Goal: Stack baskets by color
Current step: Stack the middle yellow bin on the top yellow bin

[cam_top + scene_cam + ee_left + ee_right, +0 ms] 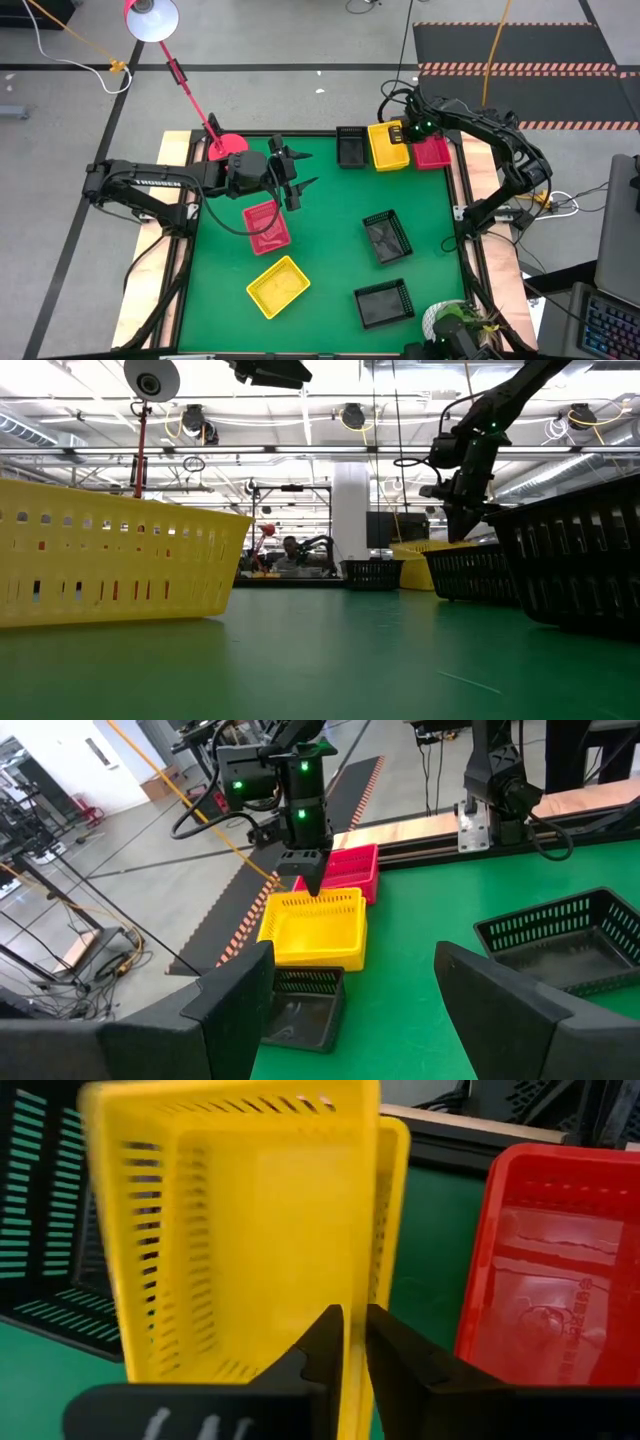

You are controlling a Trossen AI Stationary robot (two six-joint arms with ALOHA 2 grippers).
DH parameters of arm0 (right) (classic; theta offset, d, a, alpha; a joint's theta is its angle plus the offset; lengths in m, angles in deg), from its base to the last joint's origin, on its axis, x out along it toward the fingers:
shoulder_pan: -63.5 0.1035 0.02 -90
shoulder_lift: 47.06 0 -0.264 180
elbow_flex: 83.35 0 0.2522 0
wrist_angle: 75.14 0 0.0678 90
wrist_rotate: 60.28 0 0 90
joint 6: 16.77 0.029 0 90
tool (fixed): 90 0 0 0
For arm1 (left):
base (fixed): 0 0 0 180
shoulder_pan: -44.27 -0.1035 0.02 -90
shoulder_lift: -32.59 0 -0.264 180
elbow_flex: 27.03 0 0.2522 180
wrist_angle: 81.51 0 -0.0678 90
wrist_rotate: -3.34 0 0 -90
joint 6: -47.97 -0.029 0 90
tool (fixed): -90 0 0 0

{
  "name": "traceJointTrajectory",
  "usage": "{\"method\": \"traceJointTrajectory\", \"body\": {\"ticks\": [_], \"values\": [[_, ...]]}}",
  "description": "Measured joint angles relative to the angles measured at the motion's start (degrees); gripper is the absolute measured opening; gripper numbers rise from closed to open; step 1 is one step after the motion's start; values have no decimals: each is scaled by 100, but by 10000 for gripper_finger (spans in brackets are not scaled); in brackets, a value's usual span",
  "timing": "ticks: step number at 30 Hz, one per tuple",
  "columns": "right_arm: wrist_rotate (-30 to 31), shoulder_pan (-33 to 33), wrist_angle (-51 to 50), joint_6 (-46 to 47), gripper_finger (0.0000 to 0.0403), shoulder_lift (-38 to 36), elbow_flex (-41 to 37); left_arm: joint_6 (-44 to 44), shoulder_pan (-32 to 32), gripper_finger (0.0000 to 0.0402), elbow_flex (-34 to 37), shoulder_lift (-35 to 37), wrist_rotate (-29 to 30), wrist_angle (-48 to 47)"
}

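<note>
At the table's far edge stand a black basket (351,146), a yellow basket (387,148) set in a second yellow one (393,1200), and a red basket (433,153). My right gripper (355,1342) hangs over the yellow pair, its fingers nearly shut with a yellow wall between them. My left gripper (292,180) waits open above the table's left half, holding nothing. Below it a red basket (266,225) rests flat on the mat. A yellow basket (278,285) and two black ones (387,237) (384,303) also lie flat on the mat. My right gripper has the upper yellow basket's side wall (356,1285), the one facing the red basket, in the narrow gap between its two fingers. One finger is inside the basket and one outside. The fingers come from above, slanting down (310,870). The basket sits in the lower yellow one, slightly askew.
A red lamp base (226,146) stands at the far left corner. Wooden rails (470,200) border the green mat. In the low view a yellow basket (110,555) and a black one (585,560) loom near the front edge. Green mat lies bare in the middle.
</note>
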Motion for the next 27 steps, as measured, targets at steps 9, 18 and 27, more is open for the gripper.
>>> {"method": "traceJointTrajectory", "body": {"ticks": [9,18,27], "values": [[20,0,102,40,63,-19,0,-3,0,278,0,1,1,-1],[7,633,92,-129,60,-598,-2,-28,0,278,0,1,2,-7],[310,2310,396,-107,33,-563,0,-47,-4,278,0,1,2,-4]]}}
